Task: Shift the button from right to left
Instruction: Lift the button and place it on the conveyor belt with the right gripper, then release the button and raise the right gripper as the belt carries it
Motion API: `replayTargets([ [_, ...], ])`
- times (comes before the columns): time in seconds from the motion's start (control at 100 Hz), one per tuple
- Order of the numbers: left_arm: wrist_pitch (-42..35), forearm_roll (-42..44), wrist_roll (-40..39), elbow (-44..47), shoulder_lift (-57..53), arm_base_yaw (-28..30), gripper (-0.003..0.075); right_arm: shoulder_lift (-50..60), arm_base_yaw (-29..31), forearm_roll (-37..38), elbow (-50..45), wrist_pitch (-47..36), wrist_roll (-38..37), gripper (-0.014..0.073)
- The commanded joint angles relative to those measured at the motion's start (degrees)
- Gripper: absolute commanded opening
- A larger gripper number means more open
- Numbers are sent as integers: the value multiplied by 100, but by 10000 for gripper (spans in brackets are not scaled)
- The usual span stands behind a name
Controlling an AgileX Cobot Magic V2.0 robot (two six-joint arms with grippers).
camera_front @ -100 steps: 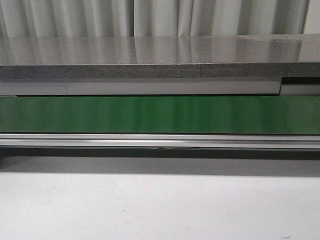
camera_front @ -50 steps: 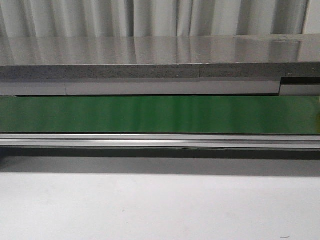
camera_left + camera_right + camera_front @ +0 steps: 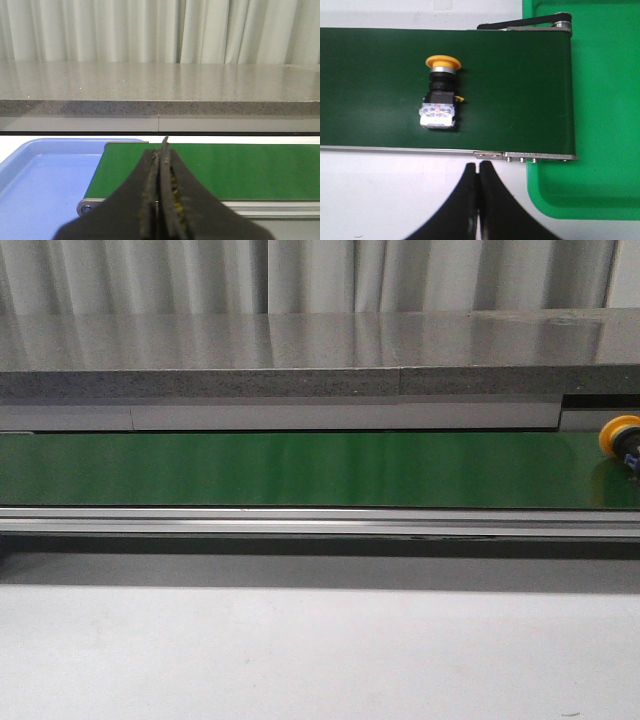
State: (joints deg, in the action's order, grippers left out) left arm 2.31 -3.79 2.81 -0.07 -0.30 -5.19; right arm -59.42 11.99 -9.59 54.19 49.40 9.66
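Note:
The button lies on its side on the green conveyor belt, with its round yellow-orange cap on a black body. In the front view only its cap and part of its black body show, at the belt's far right edge. My right gripper is shut and empty, over the white table just short of the belt's near rail, apart from the button. My left gripper is shut and empty, near the left end of the belt.
A blue tray sits past the belt's left end. A green bin sits at the belt's right end. A grey stone counter runs behind the belt, with curtains beyond. White table lies in front.
The button's yellow cap has come into the front view at the far right of the belt; it was not visible in the earlier frames.

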Motion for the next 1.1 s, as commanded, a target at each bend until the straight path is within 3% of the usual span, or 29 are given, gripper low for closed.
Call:
replayTargets([
  [0.0,-451,-21,-57,258,-179,-10,-20,494,-17,47,-219,-572,62,-67],
  [0.31,-451,-21,-57,258,-179,-10,-20,2107,-303,281,-1571,-1513,35,-67],
  [0.59,-451,-21,-57,258,-179,-10,-20,3323,-985,1052,-2424,-2008,-801,-67],
  [1.09,-451,-21,-57,258,-179,-10,-20,5284,-1111,918,-3823,-3294,-806,-67],
])
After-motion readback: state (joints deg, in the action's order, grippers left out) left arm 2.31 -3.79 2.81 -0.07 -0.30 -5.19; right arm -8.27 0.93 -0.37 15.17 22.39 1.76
